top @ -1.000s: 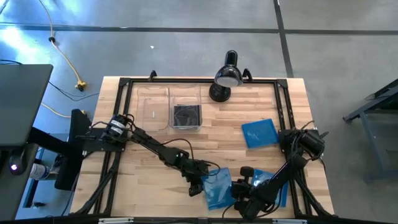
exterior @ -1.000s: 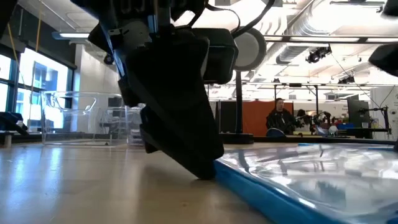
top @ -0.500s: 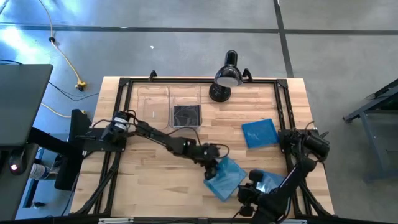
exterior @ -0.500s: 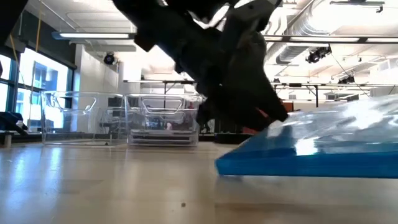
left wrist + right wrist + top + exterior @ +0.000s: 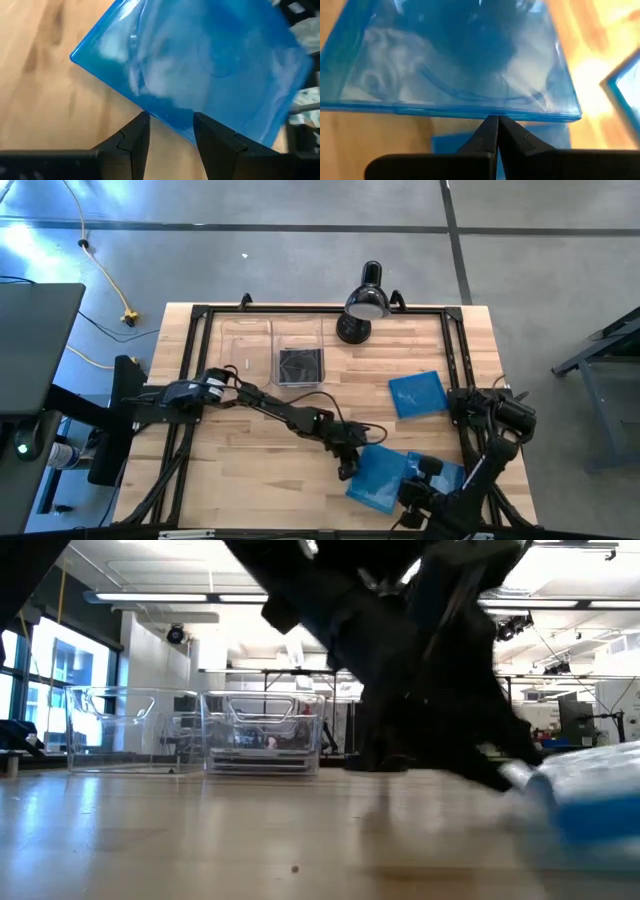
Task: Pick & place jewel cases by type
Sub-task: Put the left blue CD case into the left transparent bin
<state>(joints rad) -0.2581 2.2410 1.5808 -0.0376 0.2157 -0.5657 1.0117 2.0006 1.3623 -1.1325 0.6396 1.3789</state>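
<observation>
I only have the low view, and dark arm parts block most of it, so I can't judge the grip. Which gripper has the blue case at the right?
Observer: The right gripper. Its fingers pinch one edge of the blue jewel case.
Operator: Where's the left gripper?
Observer: The left gripper is part open, holds nothing and sits close by that case.
Operator: Anything sorted yet?
Observer: One dark jewel case lies in the clear bin nearer the lamp.
</observation>
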